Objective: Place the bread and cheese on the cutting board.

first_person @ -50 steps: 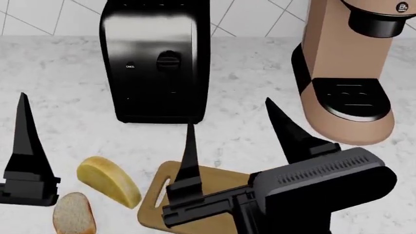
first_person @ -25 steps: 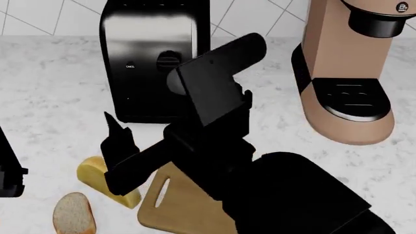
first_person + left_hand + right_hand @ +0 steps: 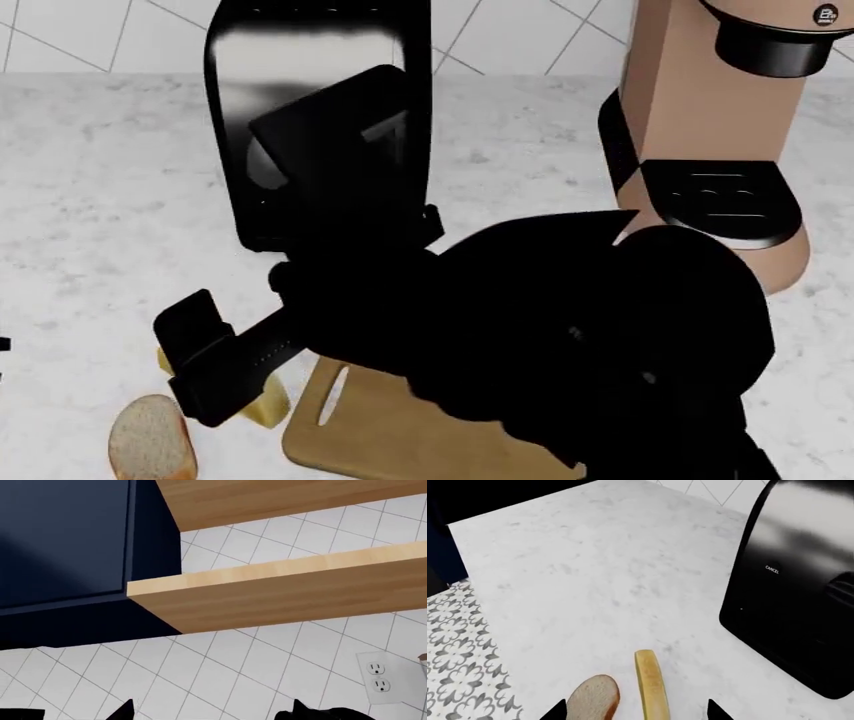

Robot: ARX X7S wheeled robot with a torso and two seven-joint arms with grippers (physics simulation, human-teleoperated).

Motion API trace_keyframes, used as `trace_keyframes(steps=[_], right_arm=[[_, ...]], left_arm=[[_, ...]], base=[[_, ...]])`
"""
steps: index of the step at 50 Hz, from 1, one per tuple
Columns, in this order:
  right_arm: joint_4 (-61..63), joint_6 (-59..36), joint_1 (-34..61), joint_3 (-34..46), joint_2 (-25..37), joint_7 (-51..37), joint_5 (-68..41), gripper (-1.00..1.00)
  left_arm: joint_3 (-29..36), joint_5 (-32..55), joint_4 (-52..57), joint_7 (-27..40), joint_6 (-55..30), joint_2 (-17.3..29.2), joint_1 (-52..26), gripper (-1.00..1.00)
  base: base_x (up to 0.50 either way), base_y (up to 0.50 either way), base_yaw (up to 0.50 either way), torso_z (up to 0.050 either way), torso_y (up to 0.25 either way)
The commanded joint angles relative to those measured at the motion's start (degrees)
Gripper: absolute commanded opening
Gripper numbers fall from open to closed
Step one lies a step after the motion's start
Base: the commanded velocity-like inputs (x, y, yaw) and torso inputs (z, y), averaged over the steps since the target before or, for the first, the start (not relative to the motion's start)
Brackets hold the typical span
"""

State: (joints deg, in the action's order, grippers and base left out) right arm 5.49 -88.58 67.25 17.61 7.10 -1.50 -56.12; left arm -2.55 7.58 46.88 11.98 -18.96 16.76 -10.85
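Bread [image 3: 151,438] and half-hidden cheese [image 3: 271,400] beside seemingly bare cutting board [image 3: 387,430]

1. Right arm [image 3: 534,320] reaches across the head view from lower right toward the left, filling the centre.
2. Right tool [image 3: 214,370] high over the surface, tilted down; in its wrist view both fingertips [image 3: 557,711] stand well apart, nothing between them.
3. Left tool [image 3: 210,712]: only the tips show, spread apart, aimed upward.
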Motion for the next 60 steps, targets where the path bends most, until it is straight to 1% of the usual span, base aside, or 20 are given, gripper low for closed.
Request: trace_keyframes(steps=[1,6,13,19,29,39,60], right_arm=[[-9.34,2.54,1.02,4.77,-0.56,0.47,0.69,1.0],[-13.16,5.52,3.04,6.73,-0.39,2.35,2.15,1.0],[-19.65,11.14,4.67,11.9,-1.79,6.42,5.53,1.0],[-21.87,13.32,4.16,14.91,-2.81,8.14,6.51,1.0],[-27.04,18.13,4.0,18.88,-3.8,10.91,8.79,1.0],[-30.0,20.45,3.69,21.8,-4.16,11.4,10.27,1.0],[-33.97,23.82,2.83,24.98,-4.46,12.39,10.51,1.0]], left_arm=[[-1.59,-0.92,-2.58,0.17,-1.58,-1.37,0.37,1.0],[-0.9,-1.12,-2.88,0.33,-1.52,-1.26,0.19,1.0],[-1.16,-0.48,-2.59,0.48,-1.77,-0.97,0.15,1.0],[-1.9,0.23,-2.04,0.7,-1.91,-0.78,0.33,1.0],[-1.14,-0.07,-2.54,1.07,-1.48,-0.55,0.24,1.0],[-1.17,0.33,-2.15,1.33,-1.66,-0.14,0.43,1.0],[-0.87,0.86,-2.36,1.84,-1.33,0.45,0.52,1.0]], base=[[0.0,0.0,0.0,0.0,0.0],[0.0,0.0,0.0,0.0,0.0],[0.0,0.0,0.0,0.0,0.0],[0.0,0.0,0.0,0.0,0.0],[0.0,0.0,0.0,0.0,0.0],[0.0,0.0,0.0,0.0,0.0],[0.0,0.0,0.0,0.0,0.0]])
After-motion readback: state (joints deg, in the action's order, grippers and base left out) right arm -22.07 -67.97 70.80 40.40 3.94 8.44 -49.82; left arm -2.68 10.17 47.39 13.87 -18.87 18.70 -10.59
